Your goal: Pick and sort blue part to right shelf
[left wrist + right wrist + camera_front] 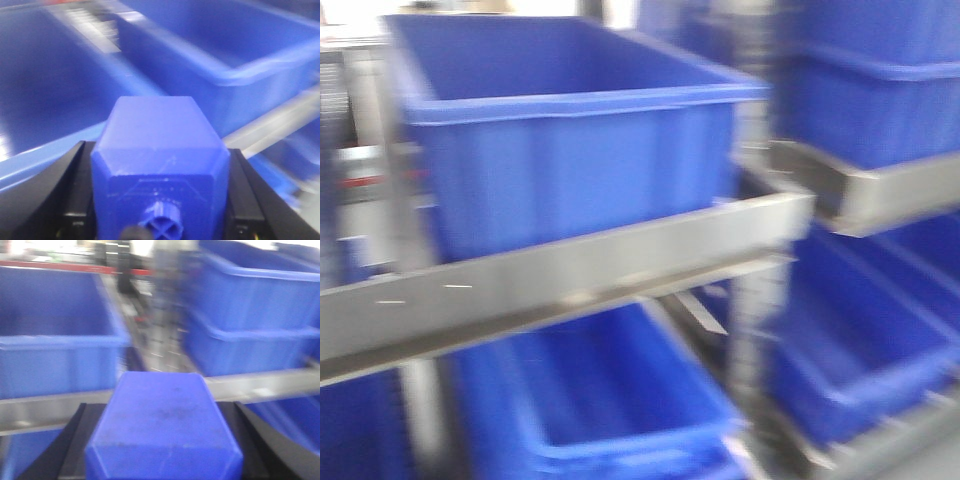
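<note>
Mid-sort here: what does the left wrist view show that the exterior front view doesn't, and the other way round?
Left wrist only: the blue part clamped in the left end effector. Front only: the tier layout, with an upper bin above the steel front rail and a lower bin beneath it; no arm shows there. Both: deep blue bins, all blurred.

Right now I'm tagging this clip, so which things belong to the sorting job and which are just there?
Job: left arm's blue part; right arm's blue part; shelf's steel front rail; top blue bin.
Just there, probably: red bar in the background; dark blurred shape beside it.
</note>
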`<state>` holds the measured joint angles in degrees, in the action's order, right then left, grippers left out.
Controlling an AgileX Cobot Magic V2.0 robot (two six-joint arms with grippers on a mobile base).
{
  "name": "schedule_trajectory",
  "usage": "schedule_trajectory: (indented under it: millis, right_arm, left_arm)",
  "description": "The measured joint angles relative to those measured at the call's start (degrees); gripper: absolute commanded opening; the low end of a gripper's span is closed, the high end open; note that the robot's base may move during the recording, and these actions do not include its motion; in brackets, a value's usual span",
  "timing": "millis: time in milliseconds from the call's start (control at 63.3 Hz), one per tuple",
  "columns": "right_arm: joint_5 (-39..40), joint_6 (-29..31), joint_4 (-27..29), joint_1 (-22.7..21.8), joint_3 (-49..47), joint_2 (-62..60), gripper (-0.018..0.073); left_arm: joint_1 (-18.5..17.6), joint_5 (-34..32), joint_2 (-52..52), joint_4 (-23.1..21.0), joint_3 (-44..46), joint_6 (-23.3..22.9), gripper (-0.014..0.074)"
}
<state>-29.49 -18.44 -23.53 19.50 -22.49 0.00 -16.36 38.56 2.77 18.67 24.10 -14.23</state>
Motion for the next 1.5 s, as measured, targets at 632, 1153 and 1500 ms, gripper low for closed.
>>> schedule_trajectory:
  millis: [632,1153,1500]
  right_arm:
    - [0.00,0.00,0.00,0.00,0.00,0.00,0.0248]
    - [0.00,0.00,0.00,0.00,0.00,0.00,0.0248]
    - [0.00,0.00,0.00,0.00,0.00,0.00,0.0248]
  left_arm:
    - [0.00,0.00,0.00,0.00,0.00,0.00,0.0314]
    - [0.00,0.00,0.00,0.00,0.00,0.00,0.0314]
    - [0.00,0.00,0.00,0.00,0.00,0.00,0.0314]
